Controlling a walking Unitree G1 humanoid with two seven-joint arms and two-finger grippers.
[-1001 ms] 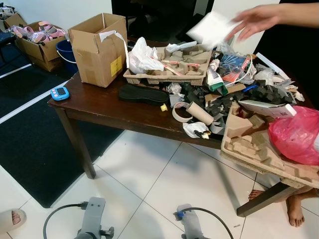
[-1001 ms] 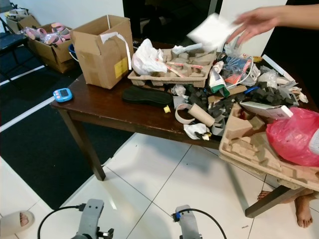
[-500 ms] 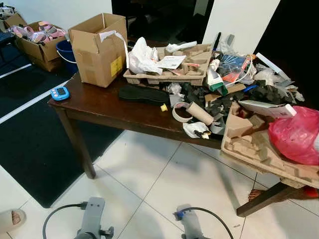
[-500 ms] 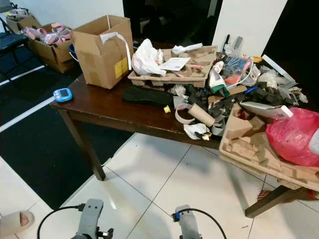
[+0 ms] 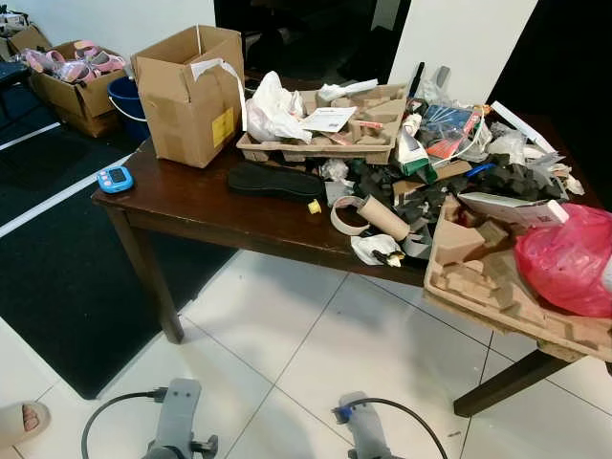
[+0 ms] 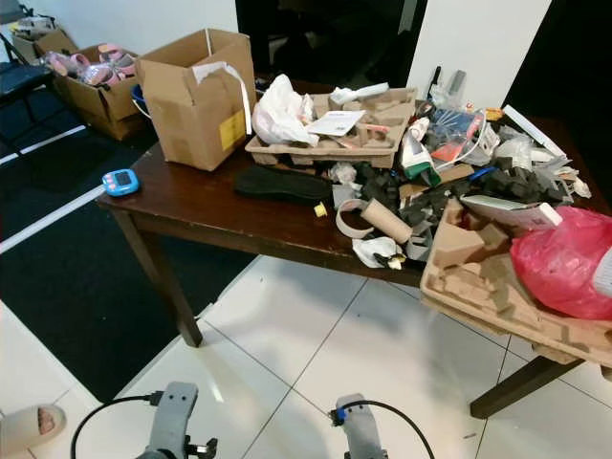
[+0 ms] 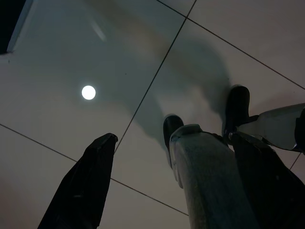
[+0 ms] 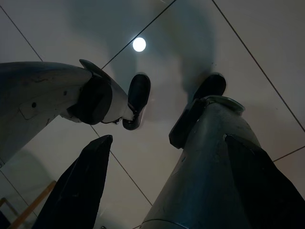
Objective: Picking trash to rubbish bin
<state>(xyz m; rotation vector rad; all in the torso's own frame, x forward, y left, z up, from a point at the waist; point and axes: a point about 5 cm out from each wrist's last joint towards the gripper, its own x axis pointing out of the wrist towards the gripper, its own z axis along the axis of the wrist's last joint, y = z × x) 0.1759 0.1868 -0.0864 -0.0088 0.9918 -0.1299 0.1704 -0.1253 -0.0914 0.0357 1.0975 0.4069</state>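
A blue timer sits at the left corner of the dark wooden table, beside an open cardboard box; what's inside it I cannot tell. Next comes a black shoe sole, then a pulp tray holding a white plastic bag and a paper slip. Further right, a cardboard tube, black foam scraps and a red plastic bag on another pulp tray. The left gripper and right gripper hang over floor tiles, fingers spread, holding nothing.

Paper sheet newly on tray.
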